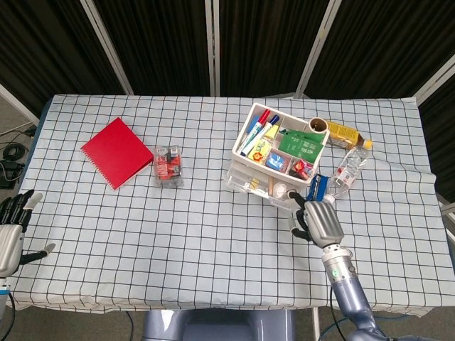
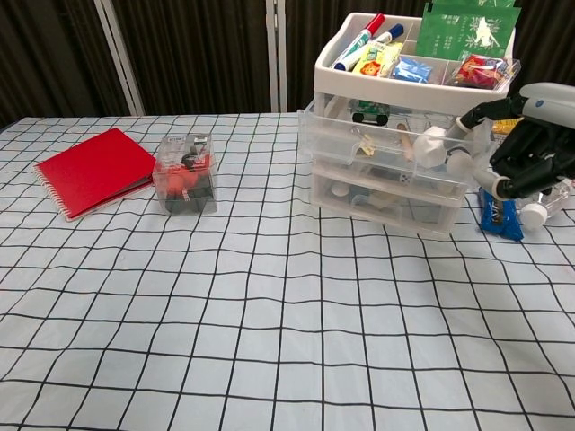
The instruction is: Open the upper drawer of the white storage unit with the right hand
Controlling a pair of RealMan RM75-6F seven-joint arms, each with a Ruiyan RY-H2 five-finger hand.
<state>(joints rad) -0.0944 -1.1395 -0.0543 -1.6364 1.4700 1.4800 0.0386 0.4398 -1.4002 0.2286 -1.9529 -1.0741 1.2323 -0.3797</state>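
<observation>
My fingers [image 2: 503,184] are showing black, under a silver-grey back of my right hand [image 1: 321,220]. The storage unit [image 2: 395,171] is showing white and clear. The worktop [image 1: 213,234] is wearing a white cloth with a black grid. A red notebook [image 1: 116,151] and a blue packet [image 2: 499,215] are lying on it.

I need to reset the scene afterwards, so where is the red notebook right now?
The red notebook lies flat on the table's left side in the head view, just left of the small clear box.
</observation>
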